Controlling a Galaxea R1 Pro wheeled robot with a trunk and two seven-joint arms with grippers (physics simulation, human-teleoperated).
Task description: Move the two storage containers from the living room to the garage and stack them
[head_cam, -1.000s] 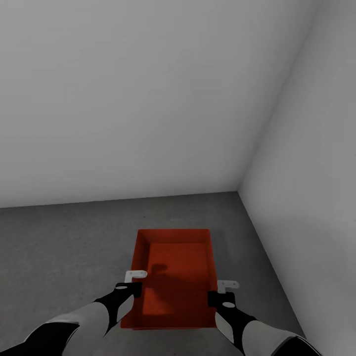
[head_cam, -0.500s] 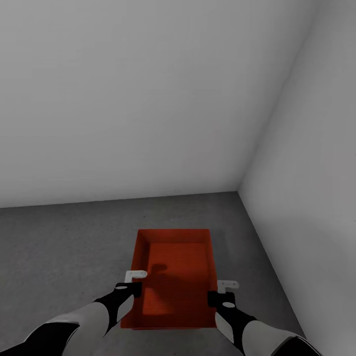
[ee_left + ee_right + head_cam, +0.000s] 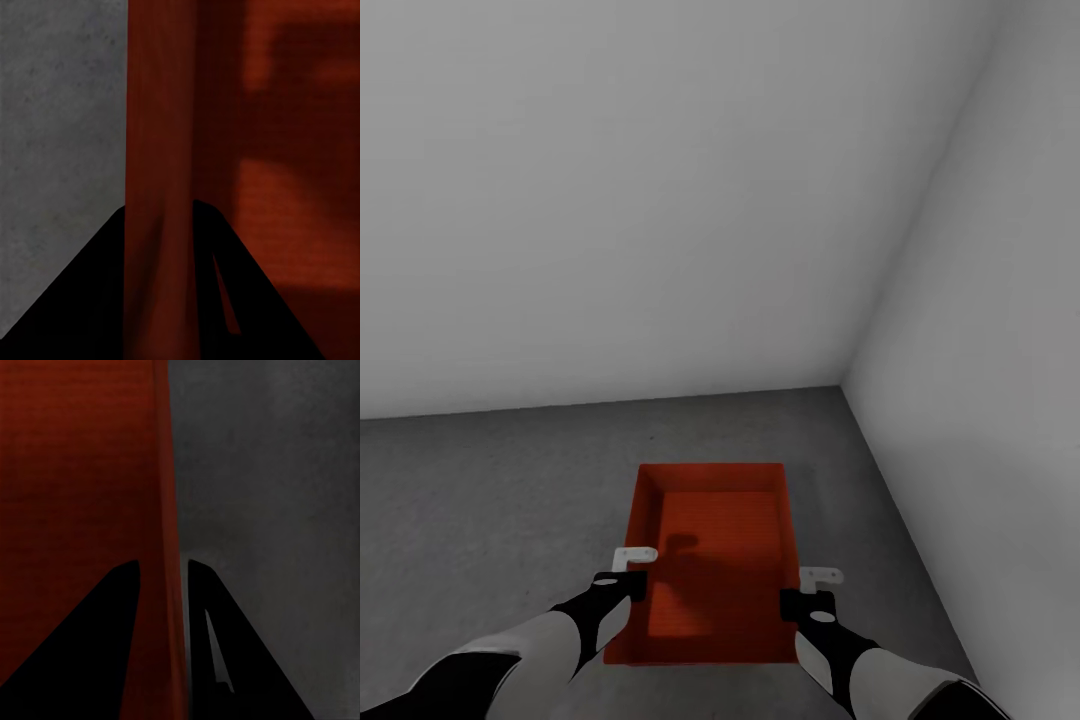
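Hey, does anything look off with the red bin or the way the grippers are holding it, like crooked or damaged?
Nothing stands out. The storage container looks level and intact over the concrete floor, with the left gripper astride its left wall and the right gripper astride its right wall.

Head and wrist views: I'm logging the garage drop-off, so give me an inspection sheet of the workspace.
Surface: dark grey speckled concrete floor, near a corner.
Job's things: one red-orange storage container, open side up, nothing inside it; whether it rests on the floor cannot be told.
Clutter: nothing seen.
Grippers: left gripper straddles one side wall of the container, right gripper the opposite wall, a finger on each side; both appear shut on it.
Cables: nothing seen.
Surroundings: plain white-grey walls meeting at a corner.
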